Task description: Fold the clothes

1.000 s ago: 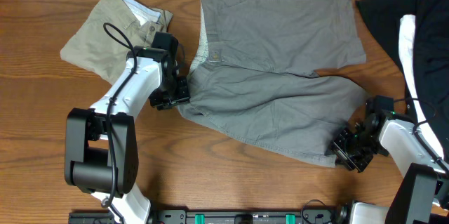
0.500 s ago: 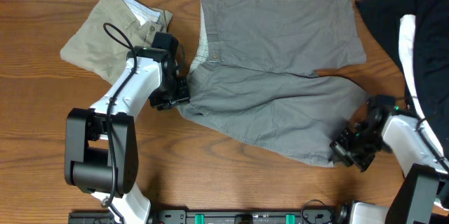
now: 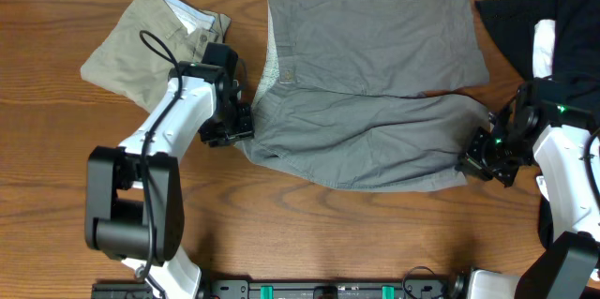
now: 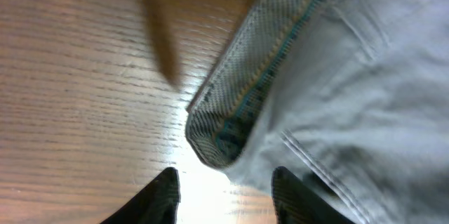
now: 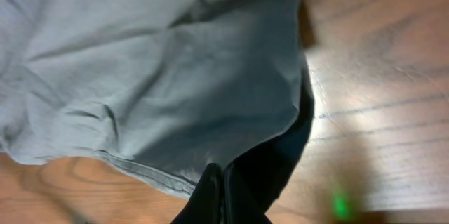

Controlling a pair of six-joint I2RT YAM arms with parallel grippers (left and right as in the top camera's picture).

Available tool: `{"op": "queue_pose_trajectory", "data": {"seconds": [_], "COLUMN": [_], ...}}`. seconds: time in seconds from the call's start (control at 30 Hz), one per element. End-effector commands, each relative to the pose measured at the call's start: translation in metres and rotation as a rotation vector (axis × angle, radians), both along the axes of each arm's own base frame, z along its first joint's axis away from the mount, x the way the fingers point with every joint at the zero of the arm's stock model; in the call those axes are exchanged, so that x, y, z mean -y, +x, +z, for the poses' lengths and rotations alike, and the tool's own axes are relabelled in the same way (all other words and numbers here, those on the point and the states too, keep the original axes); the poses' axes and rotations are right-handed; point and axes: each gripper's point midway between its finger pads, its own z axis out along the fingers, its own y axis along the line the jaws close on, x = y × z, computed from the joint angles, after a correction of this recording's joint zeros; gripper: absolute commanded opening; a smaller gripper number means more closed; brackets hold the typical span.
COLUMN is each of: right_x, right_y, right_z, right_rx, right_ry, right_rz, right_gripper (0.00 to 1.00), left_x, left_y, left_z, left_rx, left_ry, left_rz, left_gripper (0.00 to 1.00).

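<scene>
Right end effector [image 3: 473,160], newly clenched on shorts [image 3: 375,65] hem, has drawn the leg inward, starting the fold; left end effector [image 3: 242,128] released.

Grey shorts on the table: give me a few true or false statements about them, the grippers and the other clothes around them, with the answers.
1. The right gripper is shut on a leg hem of the grey shorts. True.
2. The left gripper is clamped fully shut. False: its fingers stand apart at the shorts' waistband corner.
3. The khaki shorts lie on top of the grey shorts. False: they lie apart on the wood, past the waistband end.
4. A black garment lies at the table's edge on the right arm's side. True.
</scene>
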Motion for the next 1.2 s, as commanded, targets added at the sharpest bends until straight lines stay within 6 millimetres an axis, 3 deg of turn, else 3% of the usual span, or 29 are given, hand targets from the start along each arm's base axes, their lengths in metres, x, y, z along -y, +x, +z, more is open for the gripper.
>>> {"op": "queue_pose_trajectory", "data": {"seconds": [0.0, 0.17, 0.3, 0.5, 0.9, 0.97, 1.03, 1.17], "right_x": [-0.003, -0.005, -0.005, -0.005, -0.002, -0.002, -0.002, -0.001], "right_y": [0.013, 0.024, 0.024, 0.025, 0.033, 0.035, 0.035, 0.038], "right_z": [0.007, 0.011, 0.011, 0.012, 0.012, 0.013, 0.013, 0.016], "right_rx": [0.059, 0.108, 0.109, 0.114, 0.155, 0.163, 0.163, 0.173], "right_ry": [0.028, 0.045, 0.044, 0.043, 0.031, 0.029, 0.029, 0.027], "right_rz": [0.02, 0.021, 0.023, 0.029, 0.04, 0.041, 0.041, 0.041], "right_gripper": [0.01, 0.01, 0.01, 0.01, 0.01, 0.01, 0.01, 0.01], "left_x": [0.003, 0.003, 0.001, 0.01, 0.009, 0.008, 0.008, 0.005], "left_y": [-0.001, -0.013, -0.021, -0.019, -0.027, -0.033, -0.037, -0.031], "left_z": [0.025, 0.035, 0.021, -0.001, -0.03, -0.034, -0.037, -0.04], "left_rx": [0.062, 0.036, -0.018, -0.048, -0.056, -0.076, -0.087, -0.051], "left_ry": [-0.033, -0.042, -0.044, -0.204, -0.279, -0.275, -0.27, -0.262], "left_rz": [-0.045, -0.021, 0.165, 0.383, 0.481, 0.507, 0.514, 0.508], "left_gripper": [0.51, 0.62, 0.62, 0.62, 0.62, 0.61, 0.53, 0.41]}}
